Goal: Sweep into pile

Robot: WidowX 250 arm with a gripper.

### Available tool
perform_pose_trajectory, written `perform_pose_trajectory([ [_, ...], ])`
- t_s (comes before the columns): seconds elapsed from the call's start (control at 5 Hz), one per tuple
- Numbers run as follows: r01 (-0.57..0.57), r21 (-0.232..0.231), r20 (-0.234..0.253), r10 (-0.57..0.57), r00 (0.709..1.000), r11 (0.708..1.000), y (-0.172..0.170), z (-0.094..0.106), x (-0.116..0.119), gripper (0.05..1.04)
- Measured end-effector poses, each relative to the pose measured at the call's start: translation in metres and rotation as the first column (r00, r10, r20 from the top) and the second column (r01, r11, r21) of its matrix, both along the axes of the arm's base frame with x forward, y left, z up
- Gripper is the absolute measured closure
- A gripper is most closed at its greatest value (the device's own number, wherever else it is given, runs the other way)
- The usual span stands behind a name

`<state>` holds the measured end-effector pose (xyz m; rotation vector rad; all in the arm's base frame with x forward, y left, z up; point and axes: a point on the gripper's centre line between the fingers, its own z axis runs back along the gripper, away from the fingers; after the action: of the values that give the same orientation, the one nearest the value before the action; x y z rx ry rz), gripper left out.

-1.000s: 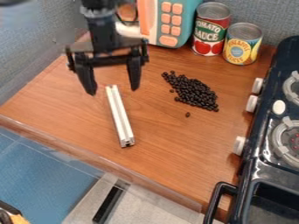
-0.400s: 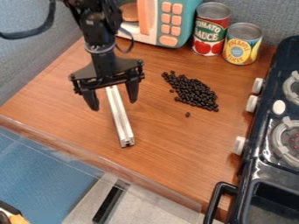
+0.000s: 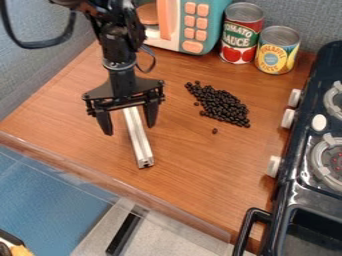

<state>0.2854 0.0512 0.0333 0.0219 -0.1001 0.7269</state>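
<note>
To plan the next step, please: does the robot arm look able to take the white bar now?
Probably yes: the open tool hangs over the white bar with a finger on each side, and nothing seems in the way. The dark beans lie apart from it.

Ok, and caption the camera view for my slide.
Open black robot hand over a pale bar, dark beans loosely heaped nearby on the wooden counter.
</note>
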Motion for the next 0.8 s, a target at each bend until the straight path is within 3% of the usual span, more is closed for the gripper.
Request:
perform_pose_trajectory([
  [0.2,-0.007,0.023,-0.012,0.007,1.0,1.0,0.0,-0.002,0.002,0.083],
  [0.4,-0.014,0.031,0.016,0.013,1.0,0.999,0.0,-0.002,0.007,0.083],
  [0.8,-0.013,0.034,-0.038,0.014,0.999,0.999,-0.001,-0.017,0.006,0.133],
])
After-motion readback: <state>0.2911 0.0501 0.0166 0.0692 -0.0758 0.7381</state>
